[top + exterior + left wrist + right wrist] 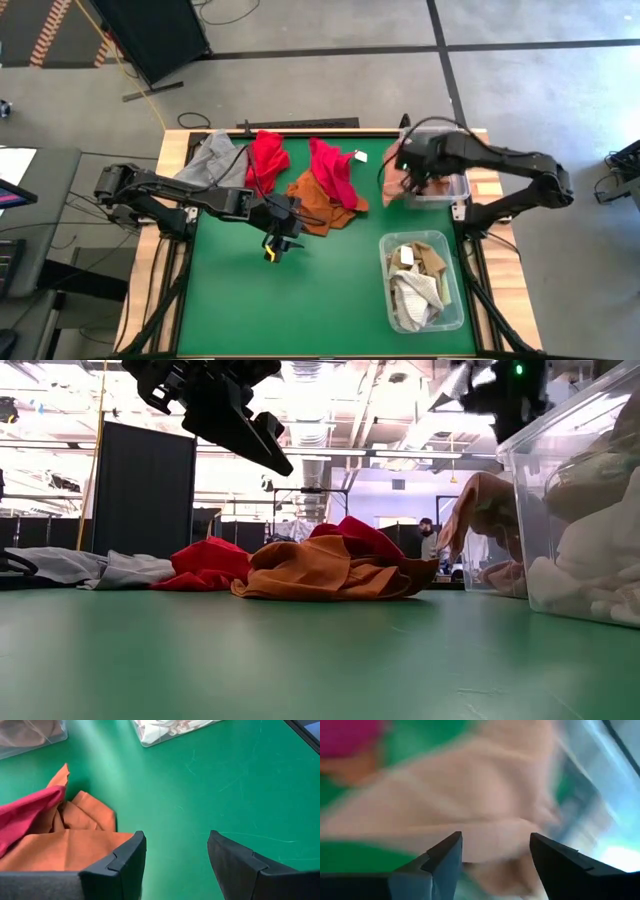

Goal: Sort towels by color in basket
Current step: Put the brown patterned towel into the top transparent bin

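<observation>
Sorting about half done. Towels still loose on my worktop (230, 300), along its far edge: a grey one (213, 160) toward the far left corner, two red ones (268, 155) (335, 172), and an orange one (318, 205) under the second red. A pink towel (400, 178) hangs half over the rim of the far bin (455, 190) at the far right corner; the near bin (425, 285) by the right edge holds white, checked and tan cloths. My right hand (418, 170) stands wide above the pink towel, gripping nothing. My left hand (282, 235) hovers wide and empty just beside the orange towel.

High view: the full layout. Low view: the pink towel draped down the bin's outer wall. Left wrist view: fingers (122, 862) clear of cloth. Right wrist view: pink cloth just beyond parted fingers (445, 857).
</observation>
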